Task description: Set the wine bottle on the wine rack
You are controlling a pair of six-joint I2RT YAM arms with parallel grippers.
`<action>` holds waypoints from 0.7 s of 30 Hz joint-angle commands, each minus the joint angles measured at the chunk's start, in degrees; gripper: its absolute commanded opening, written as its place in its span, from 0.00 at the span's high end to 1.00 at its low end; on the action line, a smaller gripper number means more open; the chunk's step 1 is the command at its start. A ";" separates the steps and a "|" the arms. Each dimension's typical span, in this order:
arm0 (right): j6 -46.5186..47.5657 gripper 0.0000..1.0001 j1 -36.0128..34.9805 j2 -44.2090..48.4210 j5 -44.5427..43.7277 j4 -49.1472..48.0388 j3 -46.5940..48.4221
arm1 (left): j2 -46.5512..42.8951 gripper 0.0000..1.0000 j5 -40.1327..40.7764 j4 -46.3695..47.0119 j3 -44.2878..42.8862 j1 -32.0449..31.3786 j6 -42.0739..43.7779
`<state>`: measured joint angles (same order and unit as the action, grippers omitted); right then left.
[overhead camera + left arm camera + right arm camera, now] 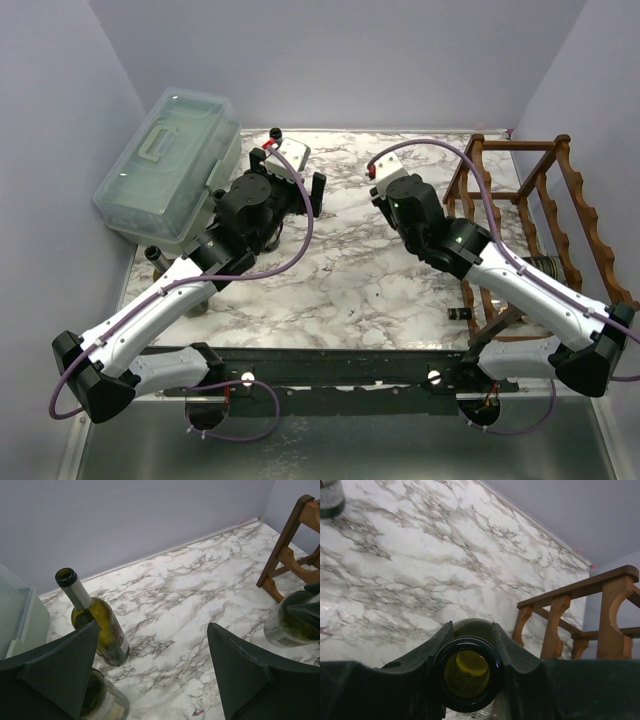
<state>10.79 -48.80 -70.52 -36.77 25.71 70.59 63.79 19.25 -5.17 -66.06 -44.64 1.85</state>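
My right gripper (386, 186) (471, 628) is shut on the neck of a green wine bottle (468, 676), whose open mouth faces the right wrist camera. The same bottle shows at the right edge of the left wrist view (292, 622), steeply tilted over the marble table just left of the wine rack. The reddish-brown wine rack (560, 200) (615, 590) (287, 555) stands at the table's right side. My left gripper (288, 175) (152, 630) is open and empty over the table's back left. A second green bottle (95, 625) stands just beyond its left finger.
A translucent lidded plastic box (170, 160) (15, 620) sits at the back left. Another bottle (102, 702) is under my left finger. A bottle (545, 265) lies low in the rack. A labelled bottle (330, 497) stands far left in the right wrist view.
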 commanded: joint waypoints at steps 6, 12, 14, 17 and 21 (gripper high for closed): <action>11.21 0.99 -0.25 -2.01 -10.47 1.86 1.48 | -1.45 0.10 3.51 1.49 0.51 -0.18 1.26; 13.74 0.99 -0.25 -4.28 -11.97 0.51 0.43 | -2.57 0.10 5.26 1.81 0.71 -0.18 2.77; 14.76 0.99 -0.25 -5.25 -12.21 0.43 0.22 | -3.07 0.10 6.91 2.19 0.94 -0.18 3.29; 16.17 0.99 -0.16 -6.66 -12.95 -0.40 -0.73 | -4.14 0.10 8.52 3.21 1.71 -0.19 3.33; 17.05 0.99 -0.16 -8.46 -12.33 -0.95 -2.04 | -4.86 0.10 10.90 3.87 2.12 -0.18 3.25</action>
<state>23.22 -48.80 -77.89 -45.41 27.88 69.58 60.53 25.67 -3.49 -64.77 -44.64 4.32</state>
